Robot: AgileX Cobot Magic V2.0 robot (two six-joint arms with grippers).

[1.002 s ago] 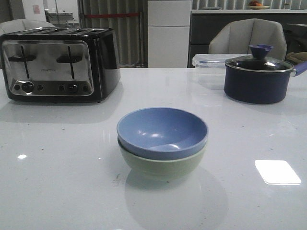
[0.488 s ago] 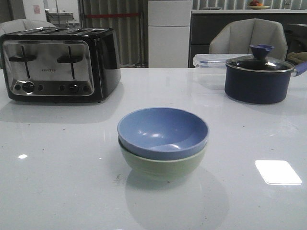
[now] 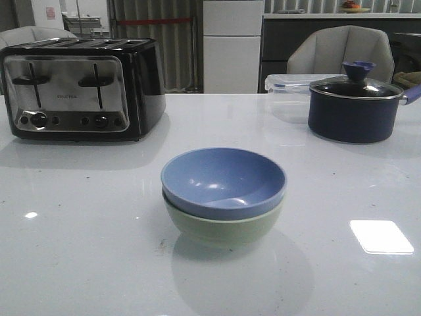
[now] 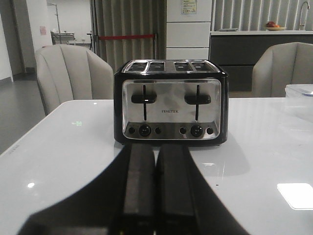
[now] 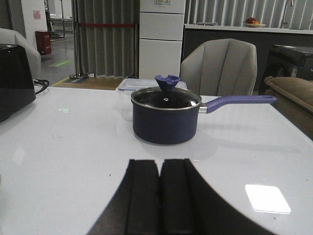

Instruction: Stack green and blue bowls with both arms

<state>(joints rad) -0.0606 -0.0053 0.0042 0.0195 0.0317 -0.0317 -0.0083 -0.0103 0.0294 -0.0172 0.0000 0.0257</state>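
Note:
The periwinkle blue bowl (image 3: 223, 181) sits nested inside the pale sage green bowl (image 3: 223, 227) at the middle of the white table in the front view. Neither gripper shows in the front view. My left gripper (image 4: 155, 147) is shut and empty, well above the table and facing the toaster. My right gripper (image 5: 159, 162) is shut and empty, well above the table and facing the navy pot. The bowls do not show in either wrist view.
A black and chrome toaster (image 3: 75, 85) stands at the back left, also in the left wrist view (image 4: 170, 105). A dark navy pot with a glass lid (image 3: 355, 105) stands at the back right, also in the right wrist view (image 5: 166, 115). A clear plastic container (image 3: 286, 89) is behind it. Grey chairs stand beyond the table.

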